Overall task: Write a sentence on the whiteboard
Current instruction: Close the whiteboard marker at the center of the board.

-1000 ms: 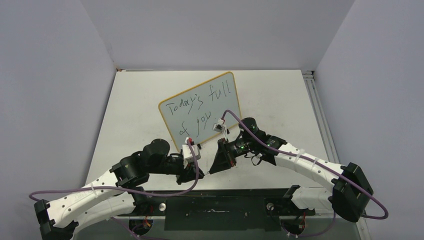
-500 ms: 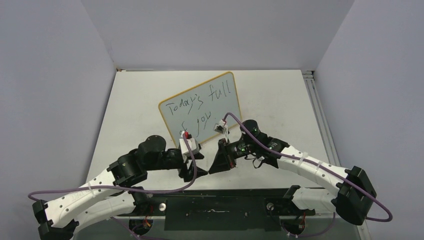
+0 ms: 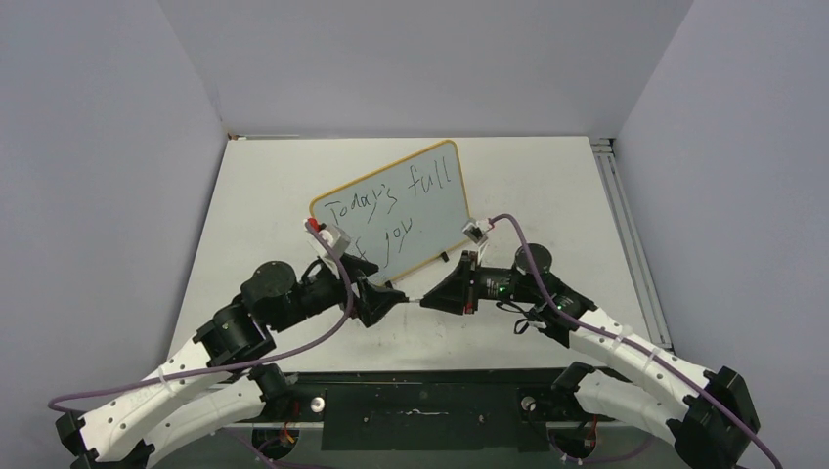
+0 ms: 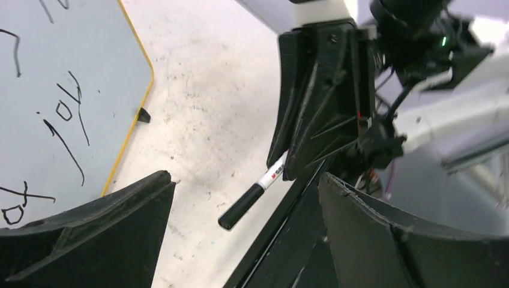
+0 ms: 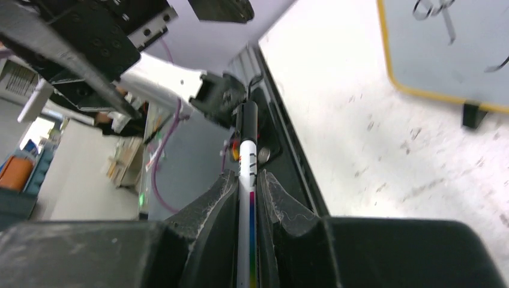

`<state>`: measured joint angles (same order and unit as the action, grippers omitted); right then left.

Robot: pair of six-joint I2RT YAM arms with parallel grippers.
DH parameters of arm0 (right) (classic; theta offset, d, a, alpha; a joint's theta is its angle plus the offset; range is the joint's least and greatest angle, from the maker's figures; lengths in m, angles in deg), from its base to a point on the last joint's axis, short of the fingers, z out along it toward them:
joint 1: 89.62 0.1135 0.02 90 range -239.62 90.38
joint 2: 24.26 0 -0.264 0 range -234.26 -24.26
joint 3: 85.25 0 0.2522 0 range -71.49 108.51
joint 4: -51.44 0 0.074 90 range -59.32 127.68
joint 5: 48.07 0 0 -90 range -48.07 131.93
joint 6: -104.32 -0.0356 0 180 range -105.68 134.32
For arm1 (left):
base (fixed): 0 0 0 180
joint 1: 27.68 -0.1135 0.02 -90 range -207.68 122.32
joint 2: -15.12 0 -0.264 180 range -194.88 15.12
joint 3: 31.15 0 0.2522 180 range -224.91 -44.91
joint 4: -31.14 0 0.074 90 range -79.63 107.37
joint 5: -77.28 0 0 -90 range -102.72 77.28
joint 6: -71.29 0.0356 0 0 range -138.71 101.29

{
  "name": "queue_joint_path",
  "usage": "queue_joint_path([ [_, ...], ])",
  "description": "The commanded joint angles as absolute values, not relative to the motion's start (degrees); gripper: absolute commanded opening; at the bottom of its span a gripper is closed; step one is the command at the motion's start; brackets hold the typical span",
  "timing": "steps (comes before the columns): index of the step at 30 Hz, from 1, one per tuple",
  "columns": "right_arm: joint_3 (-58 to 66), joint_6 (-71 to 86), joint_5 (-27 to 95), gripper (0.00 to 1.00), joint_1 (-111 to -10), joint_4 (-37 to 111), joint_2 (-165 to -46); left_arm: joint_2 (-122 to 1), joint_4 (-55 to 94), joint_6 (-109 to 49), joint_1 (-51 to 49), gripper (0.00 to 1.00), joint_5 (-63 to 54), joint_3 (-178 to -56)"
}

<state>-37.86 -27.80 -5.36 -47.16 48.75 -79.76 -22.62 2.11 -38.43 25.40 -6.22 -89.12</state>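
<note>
The whiteboard [image 3: 438, 220] stands mid-table in its yellow-orange frame, and the black sentence [image 3: 391, 195] reads "Today's full of joy" in two slanted lines. Just in front of it my two grippers face each other. My right gripper [image 5: 247, 177] is shut on the white barrel of the marker pen [image 5: 247, 157]. The marker's black capped end [image 4: 243, 207] juts out toward my left gripper [image 4: 246, 178]. That gripper is open, jaws wide on either side of the cap without touching it. Part of the whiteboard [image 4: 66, 54] and its lettering [image 4: 63, 120] shows at the left wrist view's upper left.
A black foot [image 5: 472, 114] props the board's lower edge, with scuffed white tabletop [image 3: 547, 195] around it. The black base rail [image 3: 430, 396] runs along the near edge. Purple cables [image 3: 337, 322] loop over both arms. Grey walls close in the table's left, right and back.
My left gripper has opened and let go of the marker's capped end. Both grippers have moved away from the near edge toward the board, and the right one keeps the marker.
</note>
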Motion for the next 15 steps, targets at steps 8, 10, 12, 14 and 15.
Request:
queue_joint_path([
  [8, -40.2, -36.0, -2.3, 0.05, -49.7, 71.8, -75.0, -18.8, 19.3, -63.6, 21.9, 0.92, -14.7, -84.6],
  [10, -40.3, -36.8, -2.1, 0.05, -49.7, 73.5, -74.6, -18.8, 20.1, -65.3, 21.7, 0.92, -14.5, -83.9],
  [12, -40.5, -37.5, -2.1, 0.05, -49.6, 75.0, -74.5, -18.6, 21.9, -66.9, 21.4, 0.92, -13.7, -83.0],
  [14, -41.0, -38.8, -2.1, 0.05, -49.7, 77.3, -74.8, -18.8, 24.1, -68.8, 21.1, 0.90, -12.8, -81.8],
  [15, -41.7, -39.8, -2.1, 0.05, -49.7, 79.7, -75.0, -19.0, 25.7, -69.6, 21.0, 0.87, -12.0, -81.4],
])
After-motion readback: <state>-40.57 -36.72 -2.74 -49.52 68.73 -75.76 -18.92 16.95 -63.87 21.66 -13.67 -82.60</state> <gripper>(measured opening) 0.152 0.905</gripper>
